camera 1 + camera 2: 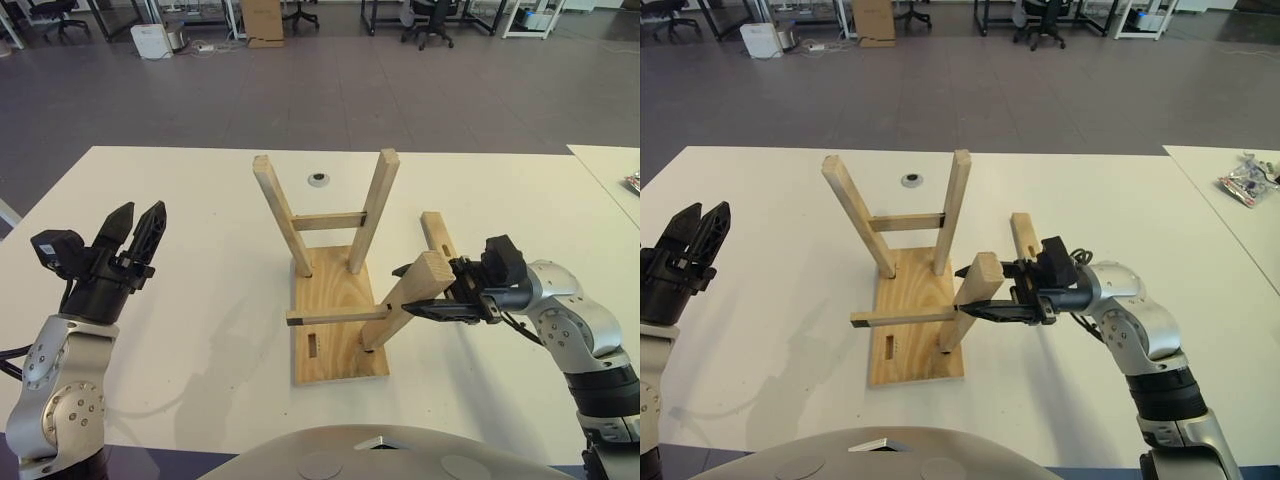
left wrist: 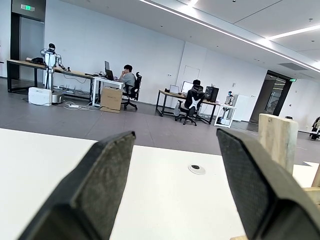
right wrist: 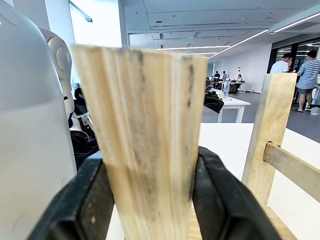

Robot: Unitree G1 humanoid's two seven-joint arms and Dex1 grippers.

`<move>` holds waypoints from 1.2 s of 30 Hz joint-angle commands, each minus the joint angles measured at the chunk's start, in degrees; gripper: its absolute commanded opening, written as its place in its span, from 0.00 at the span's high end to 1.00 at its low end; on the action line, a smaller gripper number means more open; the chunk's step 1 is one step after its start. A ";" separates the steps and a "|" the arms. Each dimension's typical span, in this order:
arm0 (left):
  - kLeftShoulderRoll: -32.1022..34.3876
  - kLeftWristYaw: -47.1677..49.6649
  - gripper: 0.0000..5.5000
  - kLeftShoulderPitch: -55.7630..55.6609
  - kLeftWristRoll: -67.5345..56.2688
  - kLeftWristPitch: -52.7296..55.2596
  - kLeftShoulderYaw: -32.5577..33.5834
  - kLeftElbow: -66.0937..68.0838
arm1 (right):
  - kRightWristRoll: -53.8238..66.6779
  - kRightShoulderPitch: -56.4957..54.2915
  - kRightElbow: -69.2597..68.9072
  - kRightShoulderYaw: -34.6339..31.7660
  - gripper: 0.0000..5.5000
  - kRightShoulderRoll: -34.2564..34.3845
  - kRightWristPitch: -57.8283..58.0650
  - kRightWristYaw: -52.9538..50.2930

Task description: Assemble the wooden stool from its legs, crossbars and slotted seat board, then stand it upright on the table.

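Left eye view: the left gripper (image 1: 141, 210) hangs above the white table (image 1: 200, 190) at 9 o'clock of the seat board (image 1: 330, 290). Its fingers (image 2: 100, 185) are spread apart and hold nothing. The seat board lies flat at the table's centre. Two rear legs (image 1: 282, 215) stand in its 12 o'clock end, joined by a crossbar (image 1: 328, 221). An unfilled slot (image 1: 313, 345) shows near the board's 7 o'clock corner. The right gripper (image 1: 405, 290) is clenched on the third leg (image 1: 415, 280), which leans toward 1 o'clock with its foot at the board's 5 o'clock corner. A second crossbar (image 1: 335, 316) runs from it toward 9 o'clock. The fourth leg (image 1: 437, 235) lies flat at 2 o'clock, just beyond the gripper.
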 commanded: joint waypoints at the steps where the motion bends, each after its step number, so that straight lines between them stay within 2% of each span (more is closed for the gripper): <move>1: 0.47 -0.15 0.45 -0.87 0.72 0.08 -0.73 0.60 | -12.08 4.37 3.73 6.40 0.63 -2.78 -1.20 -0.54; 4: 0.21 -0.05 0.45 -1.11 1.18 -0.08 -1.34 0.74 | -16.66 3.93 4.25 10.05 0.63 -5.14 -2.14 -1.70; 8: 0.18 0.07 0.45 -1.51 1.67 -0.04 -2.11 0.70 | -18.53 2.10 4.59 14.51 0.63 -9.79 2.86 -2.00; 14: -0.69 1.12 0.45 -0.99 1.99 -0.40 -3.04 0.02 | -21.85 -1.48 7.76 20.37 0.63 -11.90 5.95 -7.01; 18: -1.68 2.05 0.45 -0.28 2.38 -0.79 -3.53 -0.50 | -22.06 -2.72 5.35 20.05 0.63 -12.57 7.36 -13.07; 20: -2.32 2.17 0.45 -0.08 2.72 -1.05 -3.76 -0.47 | -15.71 -3.87 4.32 17.17 0.63 -11.04 9.34 -14.94; 22: -3.02 2.24 0.45 0.09 3.05 -1.33 -3.98 -0.45 | -12.43 -4.47 4.95 14.97 0.63 -9.47 8.34 -15.67; 24: -3.50 2.34 0.45 0.03 3.26 -1.62 -4.27 -0.28 | -14.93 -4.77 5.98 14.73 0.63 -8.64 2.99 -15.53; 25: -3.73 2.39 0.45 0.00 3.47 -1.80 -4.44 -0.19 | -15.51 -5.32 6.37 14.79 0.56 -8.36 1.88 -15.65; 27: -4.34 2.41 0.45 0.01 3.95 -2.12 -4.68 -0.14 | -16.33 -6.59 6.91 14.54 0.51 -7.59 1.41 -15.55; 33: -5.45 2.28 0.45 0.20 4.45 -3.26 -5.23 0.33 | -23.38 -7.31 10.37 12.07 0.28 -6.05 0.74 -17.75; 36: -6.61 2.49 0.45 0.51 4.89 -4.00 -4.98 1.75 | -29.87 -7.88 13.32 8.45 0.28 -4.39 4.50 -30.21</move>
